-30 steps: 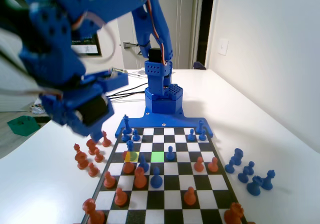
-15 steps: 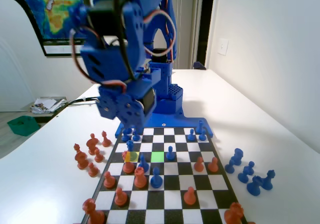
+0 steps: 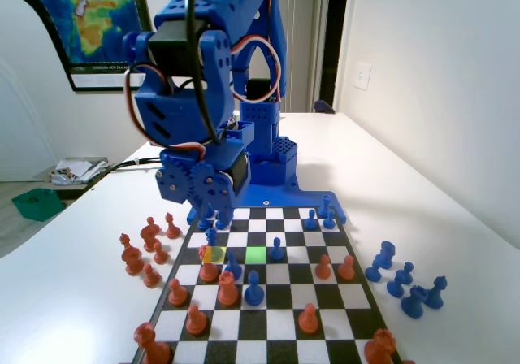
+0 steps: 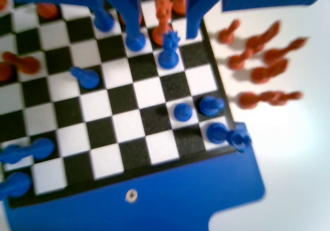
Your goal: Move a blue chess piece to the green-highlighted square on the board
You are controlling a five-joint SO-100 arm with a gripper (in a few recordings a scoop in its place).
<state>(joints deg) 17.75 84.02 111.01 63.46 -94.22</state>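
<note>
White worktop (image 3: 81,299), a map (image 3: 89,15) on the far wall at left. The board (image 3: 268,319) is crowded with pieces, and captured ones lie off both sides.

Change: a second ago the arm (image 3: 203,96) was swung out to the left of the fixed view, blurred, off the board. Half a second ago it had come round over the far-left corner, and it has since dropped a little lower there. No piece has moved in that time.

Fingers (image 4: 165,30): slightly apart and holding nothing. In the wrist view they hang over the squares near my base, with an orange piece (image 4: 162,9) showing below the gap.

Blue piece (image 3: 211,236): I take it to be the one with the knobbed head at the far edge of the yellow square (image 3: 214,255). I cannot tell whether it stands on that square or just behind it. In the wrist view it is a little nearer than the fingertips and untouched. Green square (image 3: 256,255): bare, two squares right of the yellow one.

Judgement: approach under way, no grasp yet. The fingers need to come down. The neighbouring pieces stand close, so I could knock one on the way.
</note>
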